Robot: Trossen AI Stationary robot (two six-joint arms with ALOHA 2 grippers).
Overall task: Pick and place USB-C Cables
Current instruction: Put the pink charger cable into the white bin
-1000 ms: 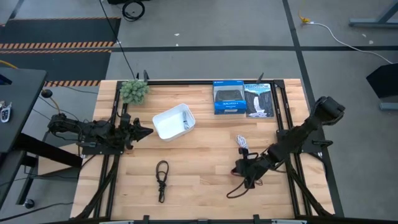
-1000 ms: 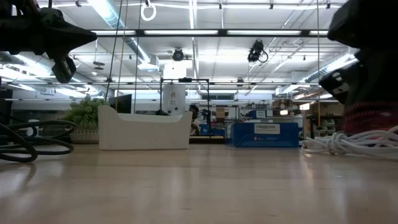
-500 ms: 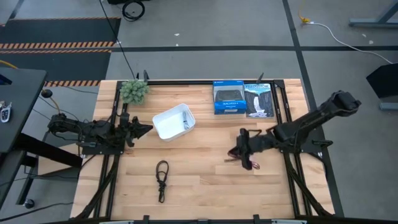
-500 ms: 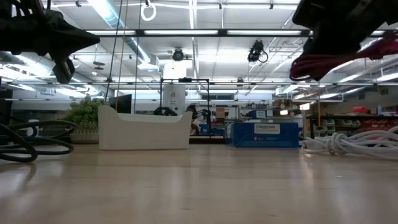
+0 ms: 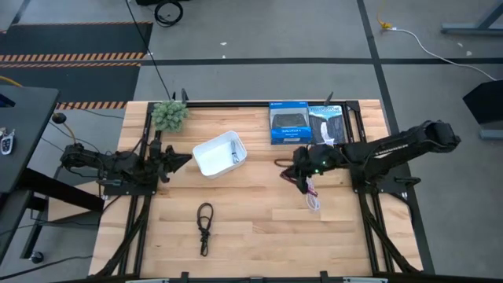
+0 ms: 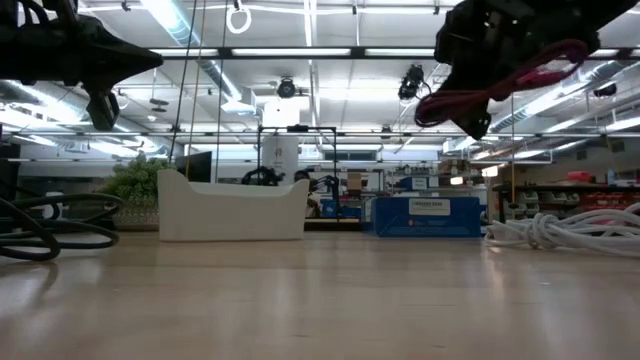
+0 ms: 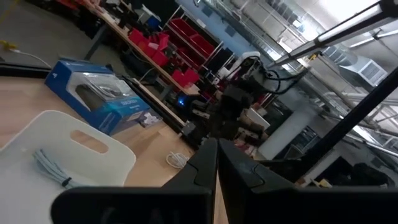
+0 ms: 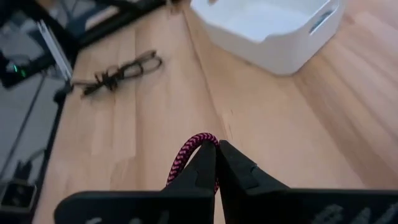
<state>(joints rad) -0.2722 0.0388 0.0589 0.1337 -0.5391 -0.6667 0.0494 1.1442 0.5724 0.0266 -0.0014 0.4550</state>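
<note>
Wide wooden tabletop (image 5: 259,228) under two dark arms. At the back edge, two blue-and-black boxes (image 5: 306,124) side by side, and a small green plant (image 5: 169,115) in the back left corner. White tub (image 5: 219,153) left of the middle, with the grey-blue cable (image 5: 235,153) lying inside against one wall. Right claw (image 5: 298,169) up in the air in front of the boxes, right of the tub, pinched tight on the dark red cable (image 6: 500,85), with a loop of it sticking out past the fingertips and the rest out to the side. Left claw (image 5: 179,163) waiting just beside the tub's left side, fingers pressed together on nothing. Black cable (image 5: 204,226) stretched out on the wood near the front, well apart from the tub. White cable (image 5: 313,200) on the wood just in front of the right claw.
</note>
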